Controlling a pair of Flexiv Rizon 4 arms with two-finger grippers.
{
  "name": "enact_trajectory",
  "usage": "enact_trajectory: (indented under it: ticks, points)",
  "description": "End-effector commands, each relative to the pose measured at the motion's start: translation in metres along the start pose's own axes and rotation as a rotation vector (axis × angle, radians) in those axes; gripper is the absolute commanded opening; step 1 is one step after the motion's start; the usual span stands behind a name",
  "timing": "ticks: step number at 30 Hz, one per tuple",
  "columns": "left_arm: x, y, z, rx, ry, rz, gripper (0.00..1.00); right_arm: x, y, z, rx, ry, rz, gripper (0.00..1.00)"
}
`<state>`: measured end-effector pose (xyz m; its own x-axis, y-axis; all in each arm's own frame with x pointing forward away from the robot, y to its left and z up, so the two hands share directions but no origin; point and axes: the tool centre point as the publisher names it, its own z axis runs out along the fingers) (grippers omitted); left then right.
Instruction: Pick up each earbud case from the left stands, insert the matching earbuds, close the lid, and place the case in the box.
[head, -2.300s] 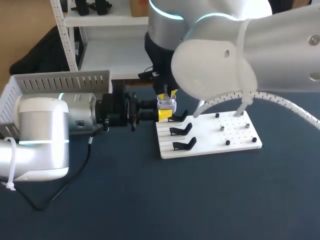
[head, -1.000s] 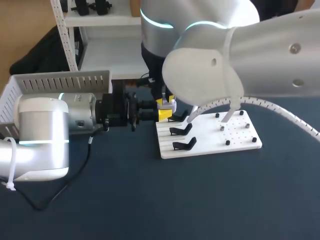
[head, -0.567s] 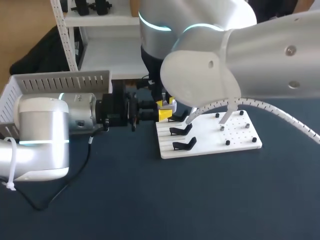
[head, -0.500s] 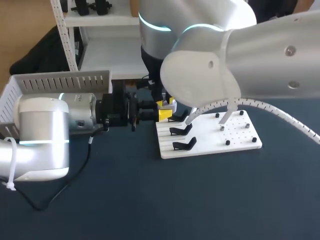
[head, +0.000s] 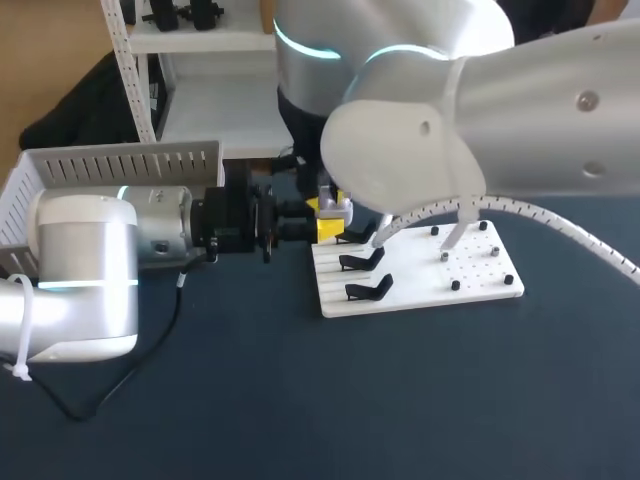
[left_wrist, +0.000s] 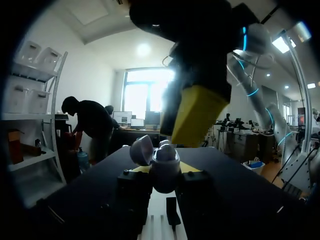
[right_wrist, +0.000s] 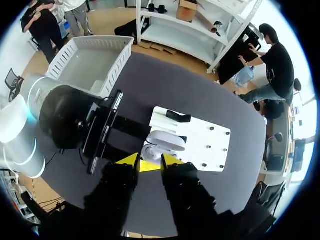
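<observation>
Left gripper (left_wrist: 161, 170) is clamped on the white rounded earbud case (left_wrist: 165, 165), lid open, at 10 o'clock off the white pegged board (head: 420, 290) carrying black plastic stands (head: 366, 289). Right gripper (right_wrist: 149, 161) sits directly over the case; can't tell its grip state. White slatted plastic basket (head: 110, 165) at 9 o'clock. In head view the right arm hides part of the case; left wrist view shows the raised lid (left_wrist: 142, 150).

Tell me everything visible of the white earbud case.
The small, rounded earbud case of glossy white plastic has its hinged lid tipped open. It sits upright between the left jaws, which press it from both sides, near the far left corner of the white stand board. The right jaws hang just above; contact cannot be judged.
</observation>
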<state>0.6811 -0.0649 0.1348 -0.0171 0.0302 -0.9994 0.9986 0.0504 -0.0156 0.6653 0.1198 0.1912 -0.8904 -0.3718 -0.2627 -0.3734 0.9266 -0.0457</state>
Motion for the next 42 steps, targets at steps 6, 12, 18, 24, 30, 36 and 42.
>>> enact_trajectory:
  ticks: [6,12,18,24,30,36,42]
  points:
    - [0.000,0.000,0.000,-0.001,-0.001,0.000,0.00,-0.018,-0.012,-0.011,-0.038,-0.059,0.068,0.31]
    - [0.000,0.000,0.000,-0.001,-0.001,0.000,0.00,-0.048,-0.023,0.013,-0.026,-0.063,0.125,0.26]
    - [0.000,0.000,0.000,-0.001,-0.001,0.000,0.00,-0.061,-0.036,0.035,-0.006,-0.041,0.168,0.28]
    - [0.000,0.000,0.000,-0.001,-0.001,0.000,0.00,-0.052,-0.045,0.037,0.015,-0.027,0.175,0.26]
    - [0.000,0.000,0.000,-0.001,-0.001,0.000,0.00,-0.030,-0.049,0.038,0.029,0.001,0.165,0.25]
    - [0.000,0.000,0.000,-0.001,-0.001,0.000,0.00,-0.015,-0.047,0.025,0.031,-0.009,0.159,0.28]
    - [0.000,0.000,0.000,-0.001,-0.001,0.000,0.00,-0.007,-0.043,0.027,0.013,0.000,0.171,0.27]
